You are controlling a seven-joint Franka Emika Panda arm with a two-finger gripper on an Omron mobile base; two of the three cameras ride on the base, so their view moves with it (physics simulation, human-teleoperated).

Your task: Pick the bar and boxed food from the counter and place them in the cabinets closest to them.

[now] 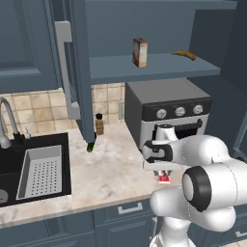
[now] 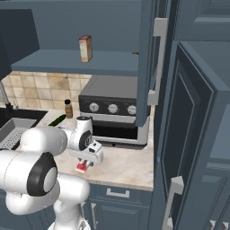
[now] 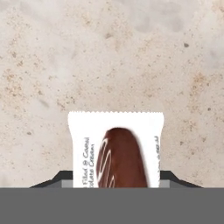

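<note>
The bar [image 3: 116,148], in a white wrapper with a brown picture, lies flat on the beige counter [image 3: 109,57]. My gripper [image 3: 116,180] points straight down over it, and the two dark fingertips [image 3: 64,177] press against its two long sides. From the base views the bar [image 1: 164,178] [image 2: 81,167] shows red and white under the gripper [image 1: 163,173] [image 2: 85,162], near the counter's [image 1: 111,169] front edge. The boxed food [image 1: 140,52] [image 2: 85,48] stands upright on the shelf [image 1: 154,68] of the open upper cabinet.
A toaster oven [image 1: 166,108] stands on the counter right behind the gripper. A brown bottle [image 1: 99,124] and a green vegetable [image 1: 90,146] lie to its left, past them the sink [image 1: 29,169]. Open cabinet doors [image 1: 77,72] [image 2: 188,134] hang on both sides.
</note>
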